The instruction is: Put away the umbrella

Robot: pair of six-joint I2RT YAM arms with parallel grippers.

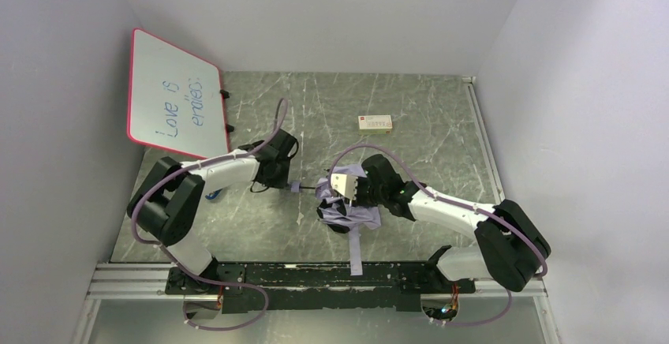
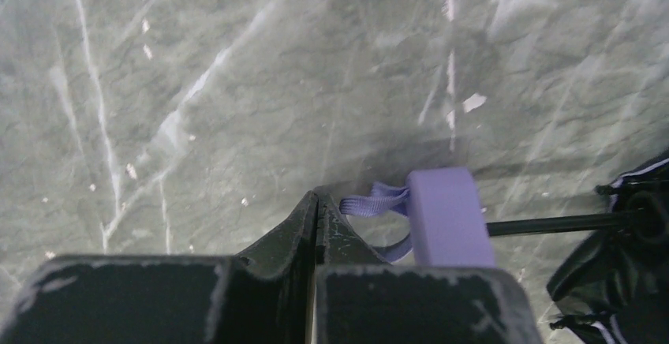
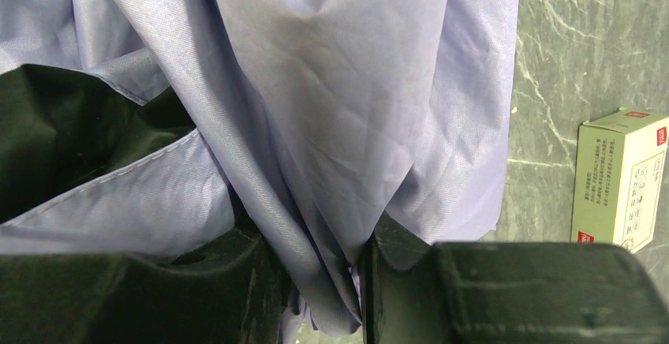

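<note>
Your right jaws clamp the umbrella (image 3: 339, 123) fabric, anchoring it. Your left jaws sit clenched just beside its wrist loop (image 2: 375, 200).

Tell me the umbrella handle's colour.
The handle is lavender; it shows best in the left wrist view.

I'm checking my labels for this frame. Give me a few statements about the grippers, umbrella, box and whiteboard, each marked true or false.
1. The right gripper pinches the umbrella fabric. True.
2. The left gripper clamps the handle. False: its jaws are shut, with the handle beside them.
3. The box lies on the whiteboard. False: it lies on the table, apart from the whiteboard.
4. The whiteboard bears writing. True.
</note>
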